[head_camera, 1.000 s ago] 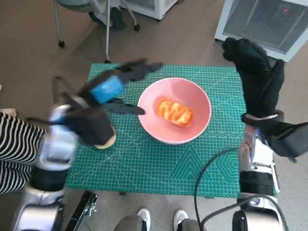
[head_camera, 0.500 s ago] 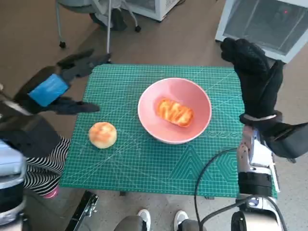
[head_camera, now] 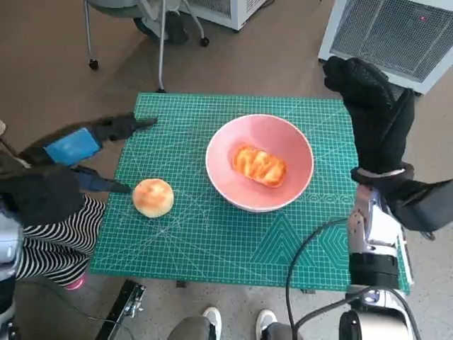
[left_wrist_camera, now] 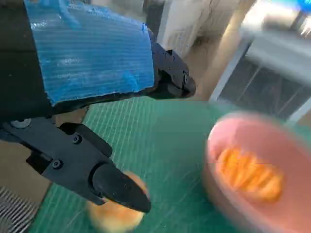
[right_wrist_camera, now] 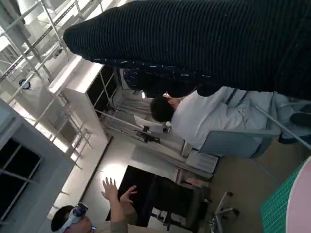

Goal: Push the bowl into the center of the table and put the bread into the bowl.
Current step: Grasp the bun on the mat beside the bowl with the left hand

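A shallow pink bowl (head_camera: 260, 162) is seen standing near the middle of the green gridded cutting mat (head_camera: 212, 241) that covers the small table, and an oblong orange-glazed piece of bread (head_camera: 259, 165) lies inside it. A second piece, a round golden bread roll (head_camera: 153, 197), rests on the mat well to the left of the bowl, close to the mat's left edge. The left hand (head_camera: 78, 152), black with blue tape over its back, is held at that left edge with its fingers spread and nothing between them; one fingertip (head_camera: 122, 188) points at the roll from just beside it, and whether it touches cannot be told. In the blurred left wrist view the roll (left_wrist_camera: 115, 213) is partly hidden behind a black finger (left_wrist_camera: 116, 187), with the bowl (left_wrist_camera: 252, 170) beyond. The right hand (head_camera: 371, 113), in its black knitted glove, is raised above the mat's far right corner, fingers loosely extended and holding nothing. In the right wrist view a person in a pale shirt (right_wrist_camera: 194, 116) is seen seated.
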You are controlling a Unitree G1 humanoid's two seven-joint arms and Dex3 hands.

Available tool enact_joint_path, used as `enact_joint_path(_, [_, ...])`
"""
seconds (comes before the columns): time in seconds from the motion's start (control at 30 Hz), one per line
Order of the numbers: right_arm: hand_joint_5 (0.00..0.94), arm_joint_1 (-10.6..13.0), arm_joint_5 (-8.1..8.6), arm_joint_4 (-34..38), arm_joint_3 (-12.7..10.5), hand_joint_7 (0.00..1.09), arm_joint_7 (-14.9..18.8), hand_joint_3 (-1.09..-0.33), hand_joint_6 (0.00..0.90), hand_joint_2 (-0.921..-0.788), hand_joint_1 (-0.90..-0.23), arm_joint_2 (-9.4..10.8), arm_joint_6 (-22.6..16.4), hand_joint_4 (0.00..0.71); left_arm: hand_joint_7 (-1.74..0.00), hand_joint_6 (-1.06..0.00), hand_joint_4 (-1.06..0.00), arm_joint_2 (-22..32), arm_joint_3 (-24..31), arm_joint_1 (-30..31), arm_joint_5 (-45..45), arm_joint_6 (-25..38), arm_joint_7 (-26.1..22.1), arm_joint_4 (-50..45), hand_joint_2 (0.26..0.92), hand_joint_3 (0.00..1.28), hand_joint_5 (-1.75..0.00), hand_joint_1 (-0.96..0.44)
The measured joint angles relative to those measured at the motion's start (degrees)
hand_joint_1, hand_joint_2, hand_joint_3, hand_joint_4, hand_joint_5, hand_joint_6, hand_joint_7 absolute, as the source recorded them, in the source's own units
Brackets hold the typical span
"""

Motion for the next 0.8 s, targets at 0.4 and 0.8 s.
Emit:
enact_joint_path(0.4, [0.0, 0.0, 0.12, -0.2, -0.1, 0.5, 0.4, -0.665, 0.055, -0.921, -0.713, -0.1, 0.8, 0.173, 0.0, -0.24, -0.09, -4.0, -10.1, -1.1, 4.8, -0.7, 0.1, 14.6, 0.717, 0.01, 0.0, -0.05])
enact_joint_path(0.8, [0.0, 0.1, 0.11, -0.9, -0.3, 0.5, 0.4, -0.667, 0.054, -0.921, -0.713, -0.2, 1.2, 0.172, -0.03, -0.35, -0.19, -5.3, -14.5, -4.6, 9.8, -4.0, 3.2, 24.3, 0.727, 0.01, -0.02, -0.07])
